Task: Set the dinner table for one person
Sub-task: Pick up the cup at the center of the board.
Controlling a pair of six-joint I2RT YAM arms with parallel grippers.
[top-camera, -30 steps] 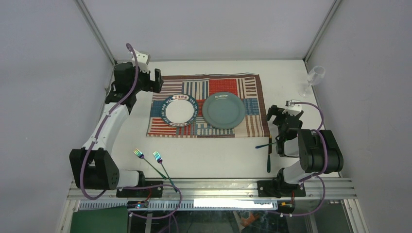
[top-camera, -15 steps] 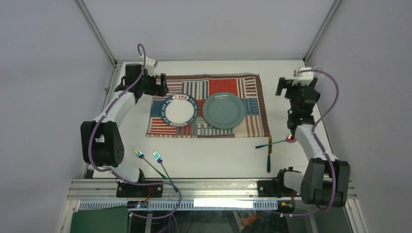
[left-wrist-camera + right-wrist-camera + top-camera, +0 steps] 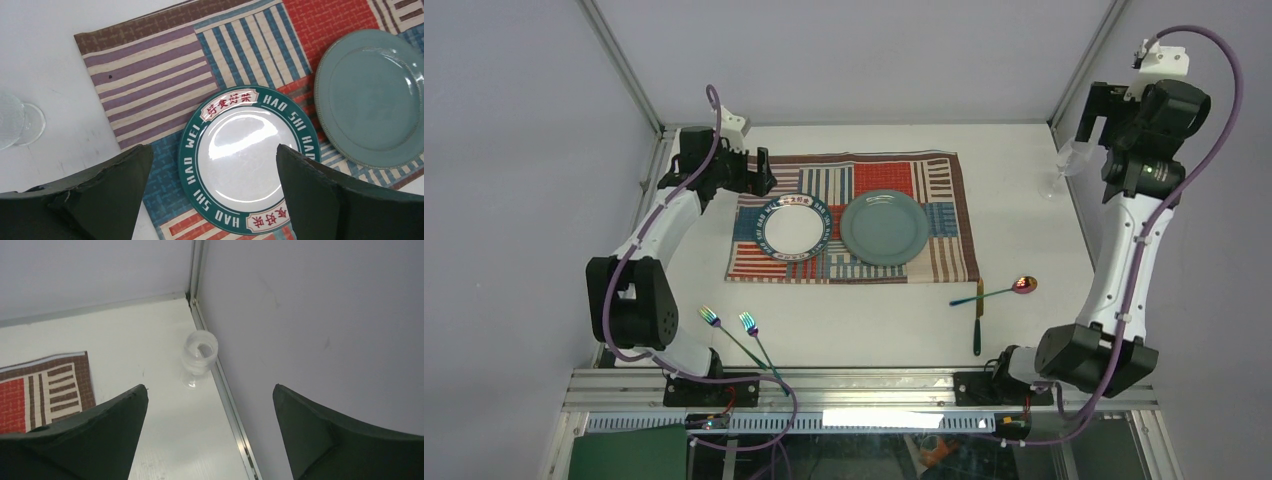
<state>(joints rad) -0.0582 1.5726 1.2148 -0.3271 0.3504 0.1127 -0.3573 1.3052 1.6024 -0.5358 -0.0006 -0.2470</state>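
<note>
Top external, right end effector (image 3: 1107,115) risen by glass (image 3: 1072,158), left end effector (image 3: 760,172) hovering, both agape, empty

Plain pale grey walls (image 3: 854,50), aluminium corner posts (image 3: 624,65), soft even light

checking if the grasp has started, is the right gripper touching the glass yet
Apart. The right wrist view shows the glass standing well beyond the open right gripper, with bare dinner table between.
</note>
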